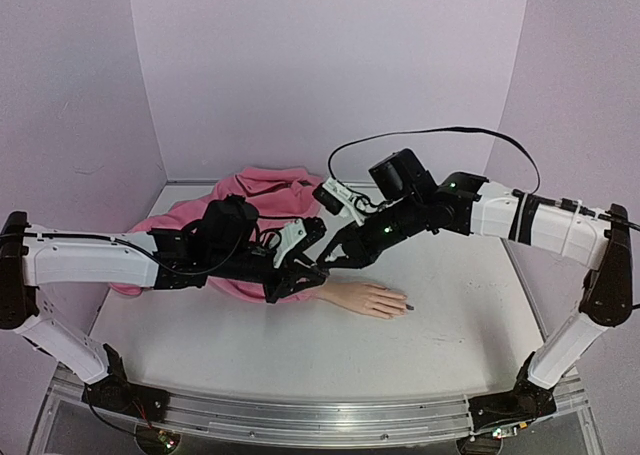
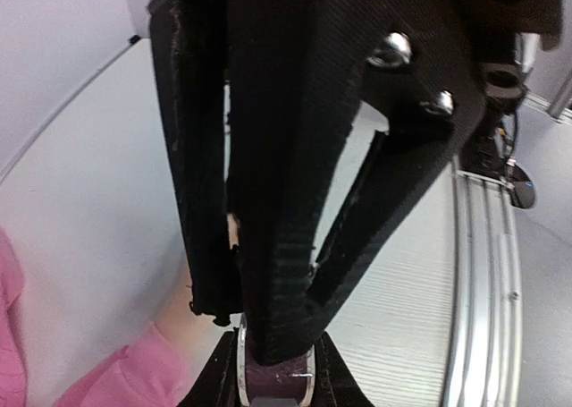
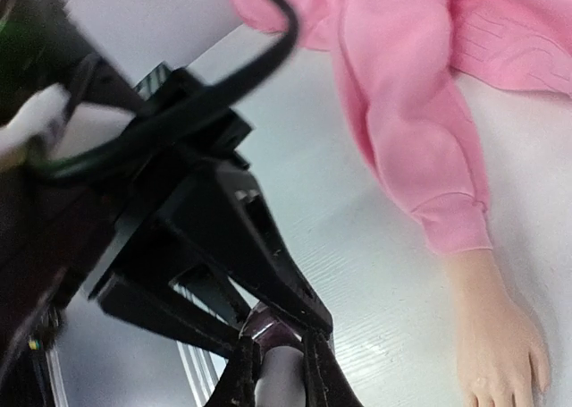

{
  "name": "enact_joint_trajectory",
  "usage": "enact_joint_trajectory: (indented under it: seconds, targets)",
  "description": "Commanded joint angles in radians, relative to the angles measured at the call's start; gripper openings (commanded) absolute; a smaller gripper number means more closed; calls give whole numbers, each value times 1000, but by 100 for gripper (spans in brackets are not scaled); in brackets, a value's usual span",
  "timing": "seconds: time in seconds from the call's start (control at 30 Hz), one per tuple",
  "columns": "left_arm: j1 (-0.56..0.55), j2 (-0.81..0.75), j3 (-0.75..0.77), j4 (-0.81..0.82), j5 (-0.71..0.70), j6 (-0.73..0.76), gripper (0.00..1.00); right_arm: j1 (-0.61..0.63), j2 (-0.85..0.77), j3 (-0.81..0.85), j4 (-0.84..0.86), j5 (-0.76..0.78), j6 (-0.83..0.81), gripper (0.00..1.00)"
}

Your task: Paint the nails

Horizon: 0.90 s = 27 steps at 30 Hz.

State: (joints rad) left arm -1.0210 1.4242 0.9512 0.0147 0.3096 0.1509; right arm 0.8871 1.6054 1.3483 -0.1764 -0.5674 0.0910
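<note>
Both arms reach inward over the white table (image 1: 455, 320), the left gripper (image 1: 316, 272) and right gripper (image 1: 334, 260) meeting tip to tip just above the wrist of a flat-lying mannequin hand (image 1: 372, 298) with a dark fingertip nail (image 1: 408, 306) and a bunched pink sleeve (image 1: 262, 190).

A pink sweater (image 1: 262, 200) lies bunched at the back left of the white table (image 1: 450, 305), its sleeve (image 3: 420, 139) stretched toward the table's middle.

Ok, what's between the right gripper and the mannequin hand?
Just bare white table, seen in the right wrist view: the right gripper sits apart from the mannequin hand.
</note>
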Motion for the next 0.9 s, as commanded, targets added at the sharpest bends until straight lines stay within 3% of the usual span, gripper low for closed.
enact_joint_trajectory:
  seconds: [0.0,0.1,0.17,0.3,0.43,0.53,0.7,0.87]
  targets:
    - [13,-2,88,437,-263,14,0,33,74,33,-38,252,363,0]
    - [9,81,125,498,-358,51,0,53,87,33,-18,412,663,0]
    - [8,124,134,538,-393,62,0,76,114,49,6,475,765,0]
    - [3,156,124,563,-404,57,0,85,150,90,6,580,839,1]
    - [0,136,76,563,-389,23,0,84,133,115,5,628,812,10]
    - [-1,112,15,562,-389,-14,0,84,101,110,3,619,745,24]
    - [-1,81,-84,538,-410,-94,0,71,-9,64,-13,603,632,56]
    - [2,53,-94,389,-411,-140,0,50,-142,26,-29,517,473,80]
